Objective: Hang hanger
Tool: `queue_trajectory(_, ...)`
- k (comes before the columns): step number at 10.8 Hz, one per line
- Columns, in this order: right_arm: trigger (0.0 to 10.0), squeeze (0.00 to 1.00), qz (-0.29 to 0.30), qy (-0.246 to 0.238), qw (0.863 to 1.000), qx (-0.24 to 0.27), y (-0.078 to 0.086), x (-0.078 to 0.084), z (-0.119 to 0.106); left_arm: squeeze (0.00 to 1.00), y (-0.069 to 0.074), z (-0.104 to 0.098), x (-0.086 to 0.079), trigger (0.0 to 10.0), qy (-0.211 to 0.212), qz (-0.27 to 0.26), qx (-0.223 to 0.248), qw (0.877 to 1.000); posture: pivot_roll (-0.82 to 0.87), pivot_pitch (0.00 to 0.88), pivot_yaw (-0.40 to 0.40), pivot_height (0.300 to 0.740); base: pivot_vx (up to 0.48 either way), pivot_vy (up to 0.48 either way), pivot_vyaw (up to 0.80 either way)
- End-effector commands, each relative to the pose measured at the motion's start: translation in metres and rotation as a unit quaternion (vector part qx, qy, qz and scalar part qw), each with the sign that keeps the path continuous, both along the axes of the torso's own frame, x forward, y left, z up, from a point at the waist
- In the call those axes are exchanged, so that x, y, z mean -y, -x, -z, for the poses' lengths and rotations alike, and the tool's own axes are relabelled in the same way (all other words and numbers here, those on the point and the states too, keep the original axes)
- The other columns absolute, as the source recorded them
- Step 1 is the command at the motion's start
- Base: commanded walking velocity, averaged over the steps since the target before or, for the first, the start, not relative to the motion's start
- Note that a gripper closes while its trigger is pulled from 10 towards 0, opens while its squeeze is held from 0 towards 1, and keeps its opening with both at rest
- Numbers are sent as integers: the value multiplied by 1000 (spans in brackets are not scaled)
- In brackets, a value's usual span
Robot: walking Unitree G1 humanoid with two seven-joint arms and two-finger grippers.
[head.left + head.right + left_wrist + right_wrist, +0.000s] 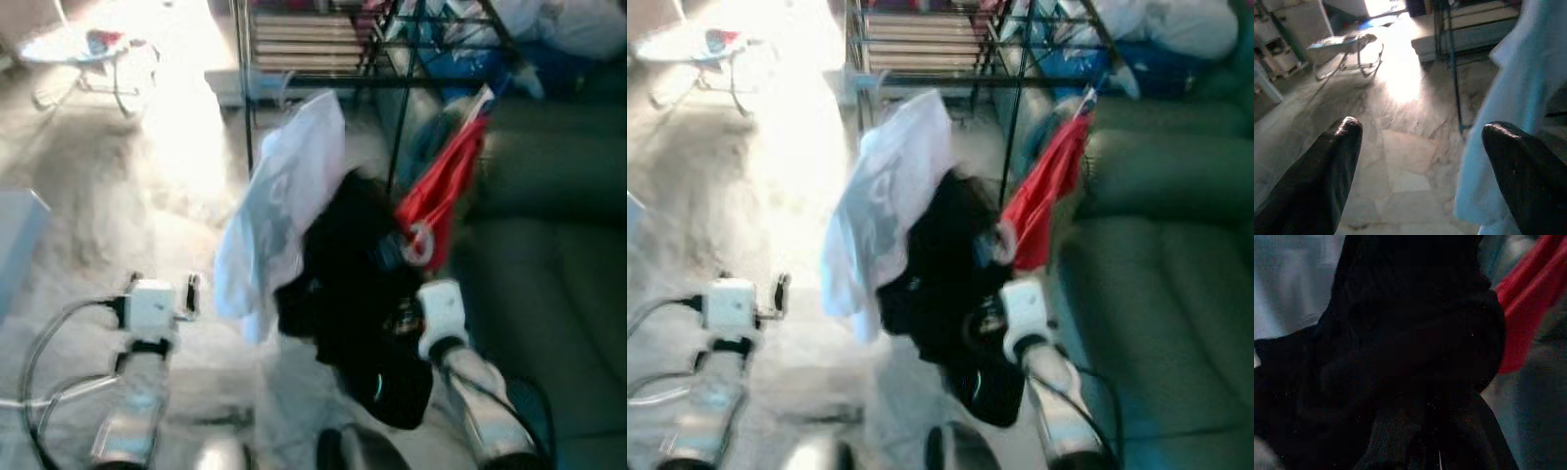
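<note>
The right end effector point(416, 308) is buried in a black garment point(353, 284) hung with white point(279, 211) and red point(441, 196) clothes, its grip hidden; any hanger is lost in the folds. The rack point(392, 88) stands just beyond, nearer the right arm. The left end effector point(1420, 166) gapes empty over marble floor point(108, 196), sofa point(549, 255) beside the rack.

**Left wrist: open fingers over a pale floor**

The left end effector point(1420, 171) has its two black fingers point(1317, 181) spread wide at the lower corners. Between them lies a marbled floor point(1400, 161), glaring bright near the top. A white cloth point(1518, 107) hangs down the right side. A dark rack point(1454, 73) stands at upper right; a bouncer seat point(1349, 46) sits at upper left.
</note>
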State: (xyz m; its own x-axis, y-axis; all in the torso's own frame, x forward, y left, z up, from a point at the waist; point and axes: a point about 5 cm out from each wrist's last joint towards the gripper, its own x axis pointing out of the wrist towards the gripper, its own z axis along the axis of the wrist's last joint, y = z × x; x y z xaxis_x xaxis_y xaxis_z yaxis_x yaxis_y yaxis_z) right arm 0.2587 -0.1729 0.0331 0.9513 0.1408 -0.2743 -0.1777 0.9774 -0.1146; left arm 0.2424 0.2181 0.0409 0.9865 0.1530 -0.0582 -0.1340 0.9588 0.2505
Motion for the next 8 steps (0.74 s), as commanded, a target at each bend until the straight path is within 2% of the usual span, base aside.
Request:
queue_trajectory(1,10000,0,32,0,999,-5,-1,11,1,0,3,4,2,10000,7,9,-7,1000,10,127,-63,740,0,0,0)
queue_trajectory(2,10000,0,45,3,999,-8,-2,14,2,0,3,3,2,10000,8,16,-3,1000,10,127,-62,740,0,0,0)
queue_trajectory(6,10000,0,68,-10,998,-6,-7,17,1,0,2,2,5,10000,20,29,-1,999,6,125,-62,740,443,0,0)
queue_trajectory(8,10000,0,70,-10,997,-7,-8,19,1,0,1,2,6,10000,22,31,-2,999,1,127,-62,740,441,0,-716)
